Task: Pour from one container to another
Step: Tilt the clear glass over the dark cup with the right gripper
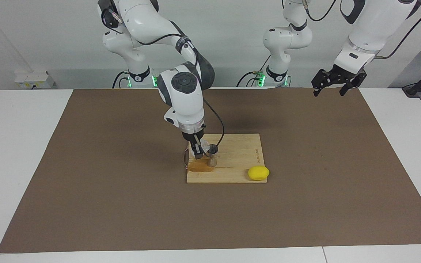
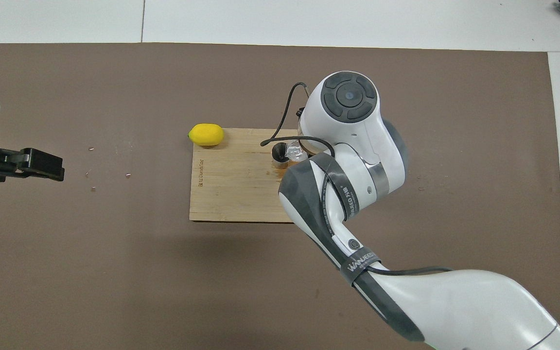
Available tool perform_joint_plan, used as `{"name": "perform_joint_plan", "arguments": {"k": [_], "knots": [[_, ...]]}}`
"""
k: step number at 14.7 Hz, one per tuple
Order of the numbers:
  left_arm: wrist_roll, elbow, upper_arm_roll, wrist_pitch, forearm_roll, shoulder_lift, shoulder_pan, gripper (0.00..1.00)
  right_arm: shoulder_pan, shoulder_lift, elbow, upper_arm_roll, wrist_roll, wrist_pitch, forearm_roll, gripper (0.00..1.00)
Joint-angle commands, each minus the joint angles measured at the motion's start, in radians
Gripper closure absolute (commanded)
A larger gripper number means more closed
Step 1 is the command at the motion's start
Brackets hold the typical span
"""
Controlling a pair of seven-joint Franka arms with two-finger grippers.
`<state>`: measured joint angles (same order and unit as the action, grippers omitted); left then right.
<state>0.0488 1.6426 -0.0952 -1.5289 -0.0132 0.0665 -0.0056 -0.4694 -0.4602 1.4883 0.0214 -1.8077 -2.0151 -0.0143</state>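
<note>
The right gripper (image 1: 198,151) is down over the wooden board (image 1: 239,171), its fingers closed on the small clear cup (image 1: 205,147), which is tipped so that its mouth leans against the rim of the metal jigger (image 1: 213,155). The jigger stands upright on the board, at the end toward the right arm, and a damp amber patch lies on the wood beside its foot. Whether any liquid is in the cup is hard to tell, since the gripper hides most of it.

The cup looks light, thin-walled and smooth, so it probably slips easily and could crack under a hard squeeze; a grip across the middle of its side wall, well clear of the pouring lip, suits it best. The jigger is stiff metal but narrow at the waist and small at the foot, so it likely topples at a light knock from the cup's rim.

A lemon (image 1: 258,173) rests at the board's corner toward the left arm's end. The left gripper (image 1: 334,87) waits raised over the brown mat (image 1: 86,182), its fingers spread wide and holding nothing
</note>
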Motion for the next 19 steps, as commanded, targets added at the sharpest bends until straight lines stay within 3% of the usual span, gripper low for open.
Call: {"name": "perform_joint_plan", "arguments": {"k": [1,11,19], "knots": [[-0.012,-0.003,-0.014,0.023,0.002,0.006,0.016,0.00,-0.011,-0.021,-0.042,0.000,-0.024,0.032,-0.055,1.00],[-0.004,0.002,-0.017,0.000,-0.005,0.010,0.029,0.00,-0.028,-0.038,-0.105,0.000,-0.022,0.104,-0.104,1.00],[-0.001,0.005,-0.017,-0.039,-0.008,0.010,0.029,0.00,-0.021,-0.049,-0.143,0.003,-0.022,0.116,-0.035,1.00]]}}
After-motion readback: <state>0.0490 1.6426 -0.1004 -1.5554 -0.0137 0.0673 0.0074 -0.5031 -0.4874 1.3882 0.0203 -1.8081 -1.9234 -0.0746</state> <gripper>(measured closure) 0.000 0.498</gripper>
